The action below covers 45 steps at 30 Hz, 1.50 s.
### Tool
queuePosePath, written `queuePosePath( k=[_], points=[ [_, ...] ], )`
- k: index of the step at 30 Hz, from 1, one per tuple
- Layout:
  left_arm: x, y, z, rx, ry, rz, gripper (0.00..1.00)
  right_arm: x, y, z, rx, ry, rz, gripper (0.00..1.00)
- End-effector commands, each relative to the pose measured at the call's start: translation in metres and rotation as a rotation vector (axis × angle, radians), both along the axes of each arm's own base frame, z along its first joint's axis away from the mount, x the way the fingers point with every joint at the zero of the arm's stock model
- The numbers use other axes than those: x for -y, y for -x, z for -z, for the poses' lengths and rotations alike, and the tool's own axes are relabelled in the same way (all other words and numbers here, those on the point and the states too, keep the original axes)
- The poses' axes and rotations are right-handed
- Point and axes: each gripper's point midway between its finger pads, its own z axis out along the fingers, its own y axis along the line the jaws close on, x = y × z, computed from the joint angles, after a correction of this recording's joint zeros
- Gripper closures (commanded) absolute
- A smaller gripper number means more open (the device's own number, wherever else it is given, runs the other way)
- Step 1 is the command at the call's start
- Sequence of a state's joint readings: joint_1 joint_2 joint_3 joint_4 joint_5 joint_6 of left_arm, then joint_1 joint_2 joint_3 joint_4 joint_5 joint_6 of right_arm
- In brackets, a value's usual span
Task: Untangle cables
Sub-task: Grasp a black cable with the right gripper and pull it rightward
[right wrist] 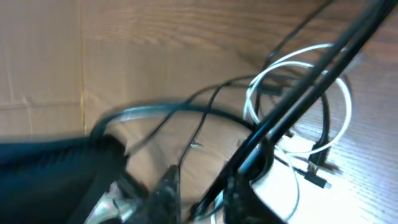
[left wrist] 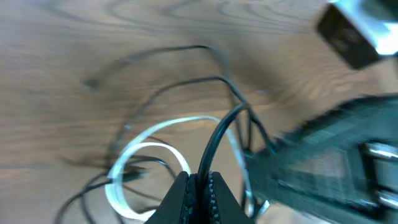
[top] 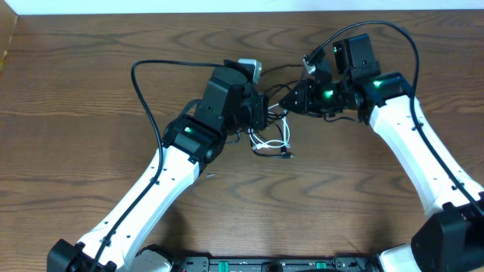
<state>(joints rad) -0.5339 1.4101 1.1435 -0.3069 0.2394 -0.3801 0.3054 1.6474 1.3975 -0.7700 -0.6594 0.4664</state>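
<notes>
I'm at the pull-apart step. My left gripper (left wrist: 199, 190) is clamped on the black cable (left wrist: 216, 140), which rises from its jaws and runs roughly left-to-right over the table (top: 91, 91) toward the right gripper (right wrist: 206, 186). Its jaws straddle a black strand, though in the blur I can't tell if they grip it. The white cable (left wrist: 146, 146) lies looped beside it, so next I'd want a firm right hold, then a slow spread along that line.

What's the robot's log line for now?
left gripper: shut on black cable | right gripper: grip unclear | white cable: looped in tangle
</notes>
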Motion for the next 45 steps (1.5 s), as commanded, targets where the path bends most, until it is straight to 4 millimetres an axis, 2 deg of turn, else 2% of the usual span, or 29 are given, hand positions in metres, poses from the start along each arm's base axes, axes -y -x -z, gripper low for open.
queuePosePath(
  k=[1, 6, 9, 11, 14, 21, 24, 26, 29, 32, 37, 41, 45],
  points=[
    [0.018, 0.017, -0.015, -0.098, 0.162, 0.037, 0.92, 0.0, -0.006, 0.018, -0.025, 0.045, 0.021, 0.99],
    [0.021, 0.021, -0.016, -0.113, 0.179, 0.06, 0.93, 0.016, -0.008, 0.027, 0.0, 0.146, 0.046, 0.99],
    [0.015, 0.016, -0.016, -0.111, 0.179, 0.042, 0.92, 0.039, 0.003, 0.03, -0.029, 0.235, 0.071, 0.99],
    [0.008, 0.011, -0.015, -0.11, 0.175, 0.018, 0.92, 0.057, 0.01, 0.026, -0.037, 0.272, 0.09, 0.99],
    [-0.005, 0.003, -0.014, -0.1, 0.164, -0.007, 0.93, 0.082, 0.018, 0.006, -0.011, 0.279, 0.127, 0.99],
    [-0.036, -0.005, -0.001, -0.111, 0.091, -0.041, 0.93, 0.138, 0.031, -0.061, 0.146, 0.224, 0.299, 0.99],
    [-0.044, -0.003, 0.006, -0.099, 0.034, -0.009, 0.93, 0.159, 0.042, -0.078, 0.212, 0.254, 0.342, 0.99],
    [-0.045, -0.002, 0.007, -0.086, 0.012, 0.011, 0.93, 0.174, 0.049, -0.082, 0.219, 0.297, 0.392, 0.99],
    [-0.045, -0.002, 0.007, -0.068, -0.009, 0.033, 0.92, 0.189, 0.058, -0.081, 0.203, 0.341, 0.441, 0.99],
    [-0.046, -0.003, 0.006, -0.046, -0.023, 0.05, 0.93, 0.206, 0.067, -0.072, 0.148, 0.402, 0.491, 0.99],
    [-0.057, -0.015, -0.003, -0.006, -0.006, 0.022, 0.92, 0.256, 0.087, -0.052, -0.008, 0.603, 0.718, 0.99],
    [-0.062, -0.02, -0.029, 0.012, 0.093, 0.029, 0.93, 0.288, 0.104, -0.043, -0.095, 0.781, 0.834, 0.99],
    [-0.066, -0.022, -0.057, 0.057, 0.148, 0.047, 0.92, 0.302, 0.107, -0.036, -0.138, 0.875, 0.843, 0.99]
  ],
)
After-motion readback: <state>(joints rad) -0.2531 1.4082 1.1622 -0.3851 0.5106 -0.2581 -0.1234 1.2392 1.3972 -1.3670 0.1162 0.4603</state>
